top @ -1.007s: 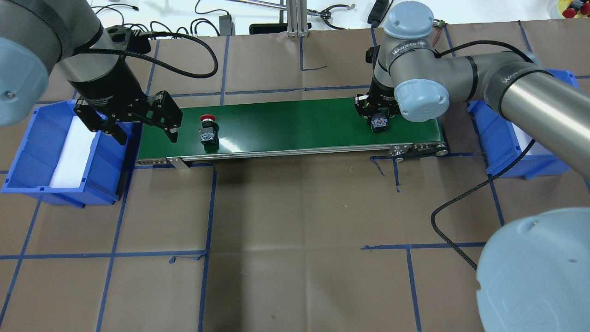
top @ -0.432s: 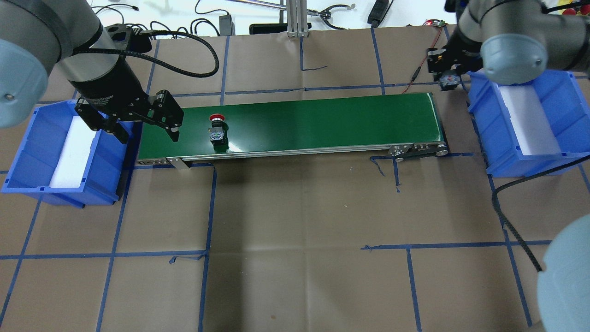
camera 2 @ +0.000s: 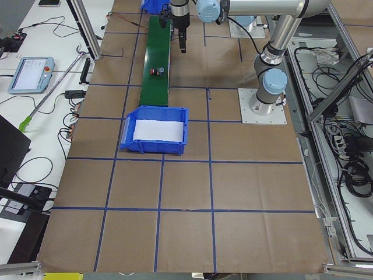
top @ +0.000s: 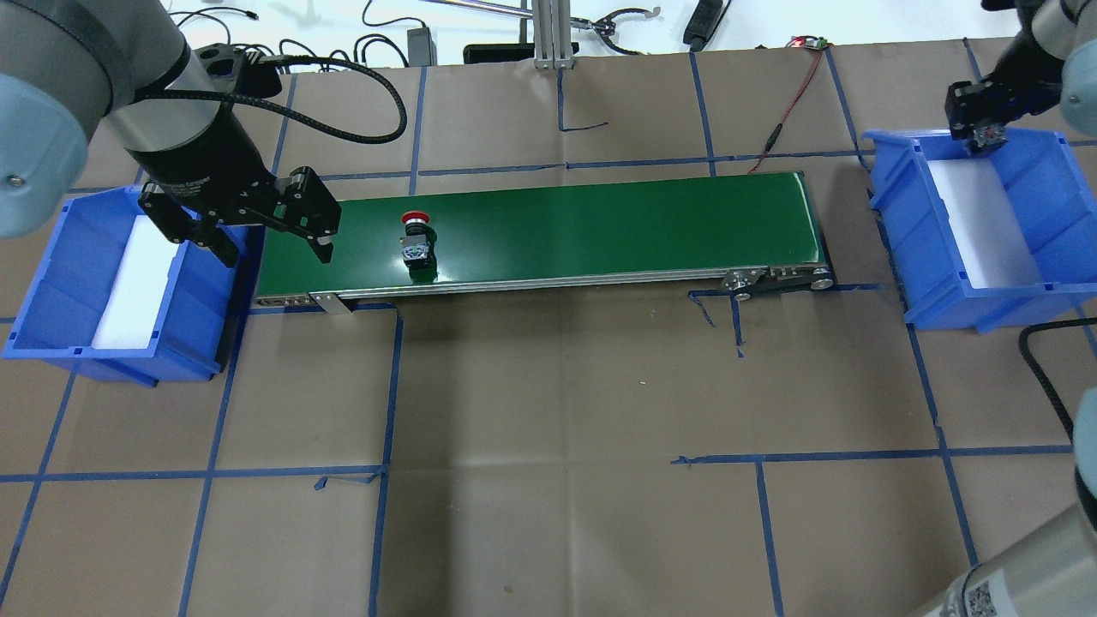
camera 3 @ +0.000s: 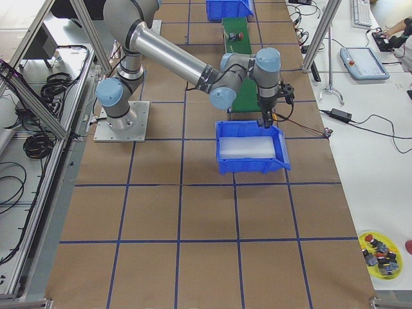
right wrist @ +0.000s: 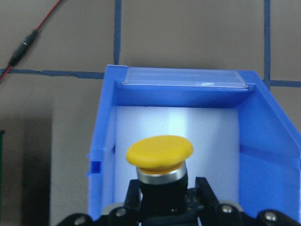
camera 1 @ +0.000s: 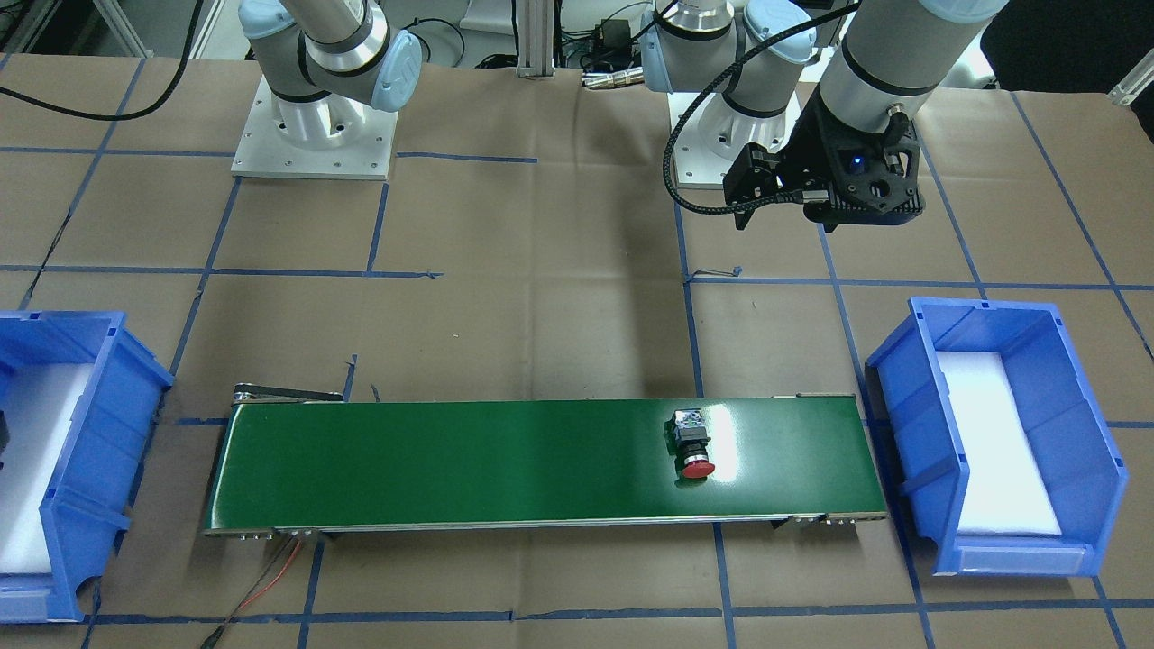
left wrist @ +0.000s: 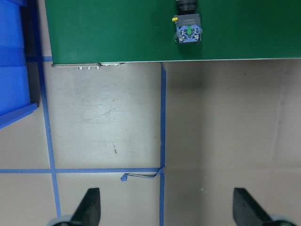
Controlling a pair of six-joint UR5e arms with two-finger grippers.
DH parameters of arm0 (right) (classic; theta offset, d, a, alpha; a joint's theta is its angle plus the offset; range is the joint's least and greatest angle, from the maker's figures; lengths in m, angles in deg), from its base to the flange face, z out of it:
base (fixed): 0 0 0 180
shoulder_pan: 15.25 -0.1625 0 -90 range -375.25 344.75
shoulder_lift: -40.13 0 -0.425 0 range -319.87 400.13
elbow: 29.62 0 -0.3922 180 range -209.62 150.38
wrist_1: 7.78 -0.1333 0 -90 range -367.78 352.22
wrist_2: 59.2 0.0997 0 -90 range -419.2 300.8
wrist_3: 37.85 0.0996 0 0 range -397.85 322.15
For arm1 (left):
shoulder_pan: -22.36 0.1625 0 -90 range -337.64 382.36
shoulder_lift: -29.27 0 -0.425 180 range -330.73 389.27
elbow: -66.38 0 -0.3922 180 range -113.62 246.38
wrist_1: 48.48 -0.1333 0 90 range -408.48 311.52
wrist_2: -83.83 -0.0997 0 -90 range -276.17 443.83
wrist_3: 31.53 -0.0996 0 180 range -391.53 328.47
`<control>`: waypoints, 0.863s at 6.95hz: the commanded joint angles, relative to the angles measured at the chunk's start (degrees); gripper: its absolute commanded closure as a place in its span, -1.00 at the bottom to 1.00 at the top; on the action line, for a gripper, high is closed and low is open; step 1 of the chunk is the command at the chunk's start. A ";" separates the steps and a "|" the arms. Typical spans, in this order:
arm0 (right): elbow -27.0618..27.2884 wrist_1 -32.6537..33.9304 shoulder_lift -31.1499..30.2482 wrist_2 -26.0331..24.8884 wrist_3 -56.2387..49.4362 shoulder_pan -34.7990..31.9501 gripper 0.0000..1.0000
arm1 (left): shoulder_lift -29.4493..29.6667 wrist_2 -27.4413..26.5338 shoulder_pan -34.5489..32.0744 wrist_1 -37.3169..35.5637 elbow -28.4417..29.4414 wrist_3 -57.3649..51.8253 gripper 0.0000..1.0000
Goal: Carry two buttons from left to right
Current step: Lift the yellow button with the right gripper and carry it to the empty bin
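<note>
right gripper: pinching yellow button, now carried off belt to above right bin; release likely next. red button: drifted rightward on belt. left gripper: spread, empty.

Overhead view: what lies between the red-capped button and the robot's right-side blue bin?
Bare green belt runs from the red-capped button to its end, then brown paper up to the bin; overhead view.
</note>
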 commanded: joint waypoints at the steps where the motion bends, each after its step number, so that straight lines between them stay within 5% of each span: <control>1: 2.97 0.41 1.97 0.10 -3.42 3.85 0.94 | 0.09 0.00 0.02 0.00 0.13 0.01 -1.00; 6: 13.79 4.72 1.45 -1.48 -2.80 5.08 0.93 | 0.00 -0.18 -0.07 -0.18 0.21 0.01 -1.00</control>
